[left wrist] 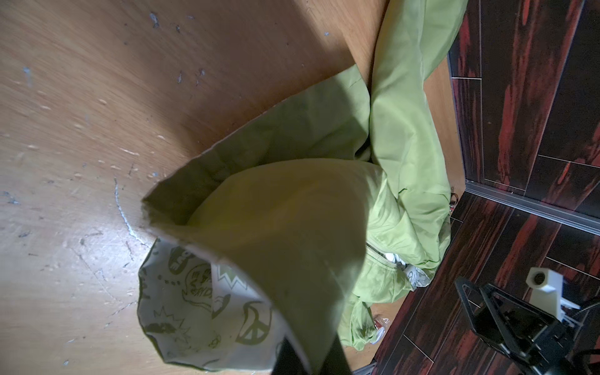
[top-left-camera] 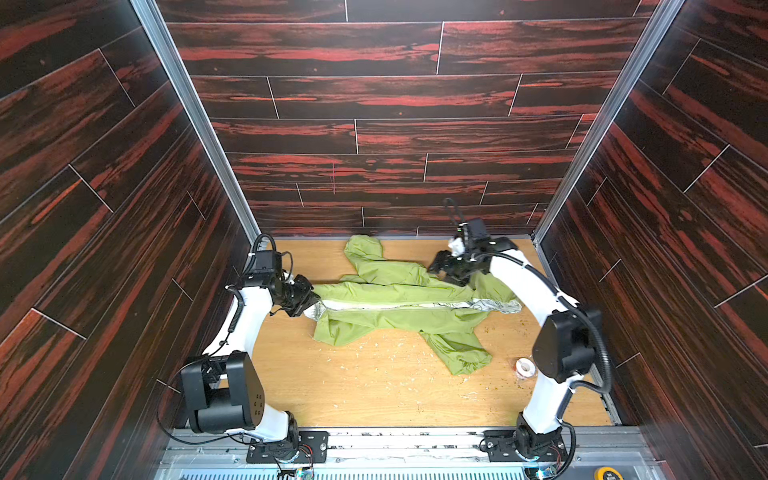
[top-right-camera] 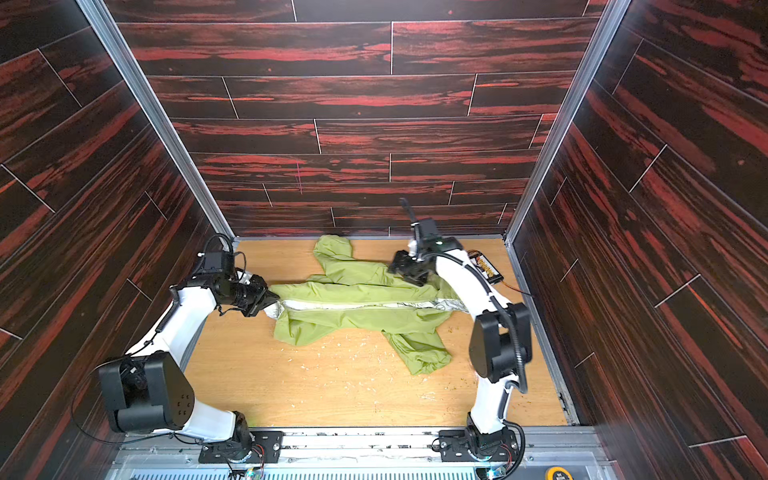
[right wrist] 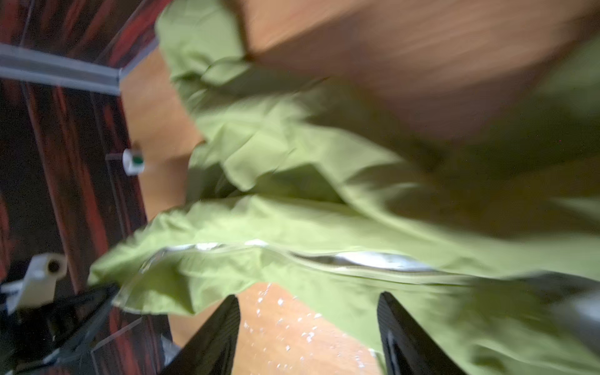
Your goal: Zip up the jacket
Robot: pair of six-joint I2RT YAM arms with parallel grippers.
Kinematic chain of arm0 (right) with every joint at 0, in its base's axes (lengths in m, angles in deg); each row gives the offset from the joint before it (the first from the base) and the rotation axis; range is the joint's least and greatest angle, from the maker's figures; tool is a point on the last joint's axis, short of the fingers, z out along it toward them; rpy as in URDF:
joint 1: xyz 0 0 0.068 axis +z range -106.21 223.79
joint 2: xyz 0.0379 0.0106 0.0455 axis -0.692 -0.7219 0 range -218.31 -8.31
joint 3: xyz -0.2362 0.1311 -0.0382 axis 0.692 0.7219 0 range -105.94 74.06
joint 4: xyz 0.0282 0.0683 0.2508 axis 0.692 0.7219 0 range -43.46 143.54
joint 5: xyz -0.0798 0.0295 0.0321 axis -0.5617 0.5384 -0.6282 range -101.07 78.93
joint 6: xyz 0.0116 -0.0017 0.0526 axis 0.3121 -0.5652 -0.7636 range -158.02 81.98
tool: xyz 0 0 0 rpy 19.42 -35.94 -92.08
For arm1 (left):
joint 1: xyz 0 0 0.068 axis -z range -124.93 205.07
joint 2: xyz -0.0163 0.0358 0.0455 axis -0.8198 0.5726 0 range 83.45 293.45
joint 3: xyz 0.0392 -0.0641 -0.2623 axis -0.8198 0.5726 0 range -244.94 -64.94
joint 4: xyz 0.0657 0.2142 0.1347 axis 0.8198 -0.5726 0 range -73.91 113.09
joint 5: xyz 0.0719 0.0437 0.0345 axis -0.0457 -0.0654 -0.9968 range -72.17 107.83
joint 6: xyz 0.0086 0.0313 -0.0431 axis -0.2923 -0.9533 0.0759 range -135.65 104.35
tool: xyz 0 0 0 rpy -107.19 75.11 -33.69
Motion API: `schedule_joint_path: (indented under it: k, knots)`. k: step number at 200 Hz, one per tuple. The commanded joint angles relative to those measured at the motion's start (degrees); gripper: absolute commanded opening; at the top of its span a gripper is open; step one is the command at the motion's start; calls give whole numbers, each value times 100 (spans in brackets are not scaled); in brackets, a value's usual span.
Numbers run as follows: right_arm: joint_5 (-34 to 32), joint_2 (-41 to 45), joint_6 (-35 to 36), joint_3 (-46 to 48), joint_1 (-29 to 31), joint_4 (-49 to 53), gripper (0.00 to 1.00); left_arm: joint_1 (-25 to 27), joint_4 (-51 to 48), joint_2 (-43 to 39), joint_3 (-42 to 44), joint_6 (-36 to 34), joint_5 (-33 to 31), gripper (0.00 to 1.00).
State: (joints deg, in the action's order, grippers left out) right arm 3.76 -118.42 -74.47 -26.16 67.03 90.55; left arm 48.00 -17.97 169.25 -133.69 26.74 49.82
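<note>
**Jacket and both arms, seen from above and from the wrists.** The jacket (top-left-camera: 399,320) lies spread across the middle of the table (top-left-camera: 374,399) in both top views. Its pale zipper (top-left-camera: 395,305) runs from left to right. The cloth is thin, light and limp, and it folds and bunches wherever it is not pulled taut. It will probably need tension along the zipper line, with one hold at the garment's end and another on the slider or the cloth just beside it. How far the zipper is closed cannot be told.

The left end effector (top-left-camera: 309,302) is clamped on the jacket's left edge. In the left wrist view the pinched cloth rises in a ridge, and the white patterned lining (left wrist: 201,302) shows beneath it. The left arm reaches in with its gripper tilted steeply down. The right end effector (top-left-camera: 441,270) hangs above the jacket's upper right, jaws wide with nothing between them. The right arm arches over from the right of the frame.
</note>
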Motion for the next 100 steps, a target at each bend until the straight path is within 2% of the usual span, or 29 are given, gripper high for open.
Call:
schedule_joint_path:
  k: [1, 22, 29, 70, 100]
  knots:
    - [456, -875, -132, -382, 199, 128, 69, -20, -386, -54, -184, -235, -163, 1]
    - [461, -1399, -158, -620, 268, 222, 68, -21, -478, -75, -87, -291, -265, 6]
    - [679, -1494, -174, -645, 269, 214, 68, -21, -478, -72, -15, -285, -270, 8]
    - [694, -1930, -121, -696, 268, 240, 68, 92, -259, -108, 455, -181, -429, 25]
    - [696, -1969, -140, -605, 261, 187, 68, 324, -275, -167, 669, -187, -678, 29]
